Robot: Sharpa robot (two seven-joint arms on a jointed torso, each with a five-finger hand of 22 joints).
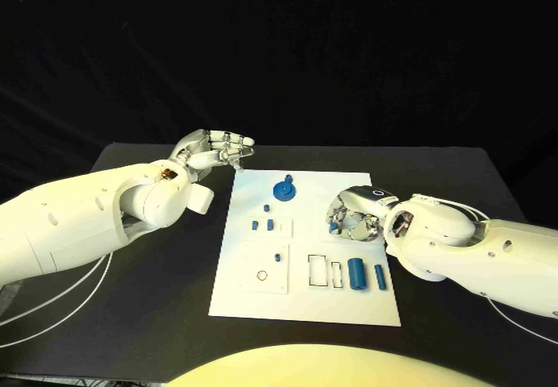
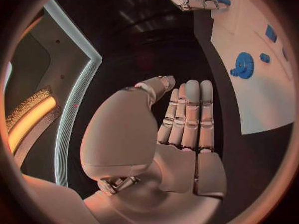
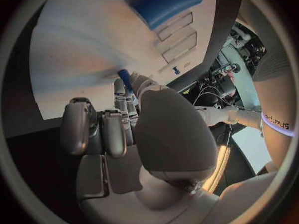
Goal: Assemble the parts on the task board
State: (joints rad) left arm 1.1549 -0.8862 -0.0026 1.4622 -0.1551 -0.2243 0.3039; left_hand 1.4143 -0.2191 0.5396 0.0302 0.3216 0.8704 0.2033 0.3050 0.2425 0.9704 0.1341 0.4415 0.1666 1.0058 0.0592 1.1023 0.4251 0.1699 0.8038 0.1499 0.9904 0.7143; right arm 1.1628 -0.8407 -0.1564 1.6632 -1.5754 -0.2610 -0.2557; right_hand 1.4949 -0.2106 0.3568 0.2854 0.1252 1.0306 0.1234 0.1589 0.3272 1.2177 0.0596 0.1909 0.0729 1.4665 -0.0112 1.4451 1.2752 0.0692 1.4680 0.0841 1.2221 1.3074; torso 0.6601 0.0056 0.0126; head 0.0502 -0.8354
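Black cloth is backing the black counter [image 1: 139, 322]. Right robot hand [image 1: 355, 219] is hovering over the task board [image 1: 349, 302] near its right edge, fingers curled down; the right wrist view is showing a small blue part [image 3: 124, 78] pinched at the fingertips. Left robot hand [image 1: 212, 151] is waiting off the board's far left corner, fingers together, holding nothing. Blue gear [image 1: 284, 190] and two blue cylinders [image 1: 368, 275] are lying on the board. Parts are appearing rigid, light and smooth, likely slippery; pinching across their sides is advisable.
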